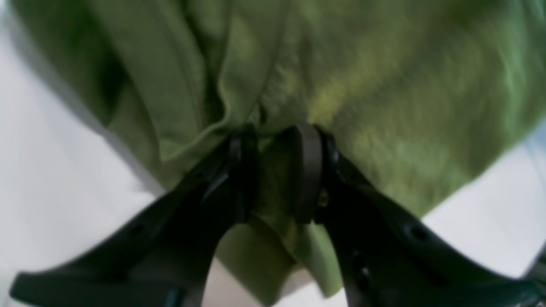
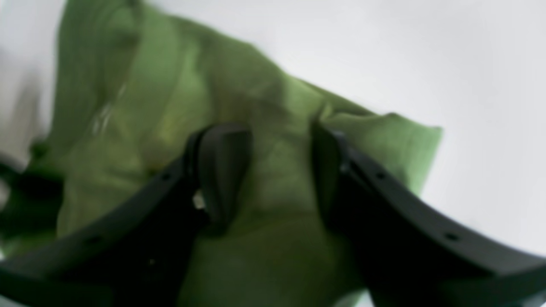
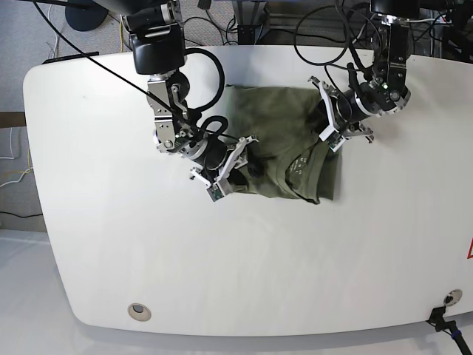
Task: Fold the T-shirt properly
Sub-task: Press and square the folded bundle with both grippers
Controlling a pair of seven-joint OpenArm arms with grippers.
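Our left pincer (image 1: 275, 175) stands narrow, its grip we cannot tell; from it the T-shirt (image 3: 273, 122) stretches lengthwise toward our right arm (image 3: 174, 103), both arms equally near.

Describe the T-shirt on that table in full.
The T-shirt is plain olive-green, soft-looking cloth, bunched into a compact, creased heap on the white table, toward its far side. Folds and loose edges stick out at the near side, and one double-layered flap hangs over there. The left gripper has cloth gathered between its fingers; the right gripper has cloth between its fingers too. I cannot make out the collar.
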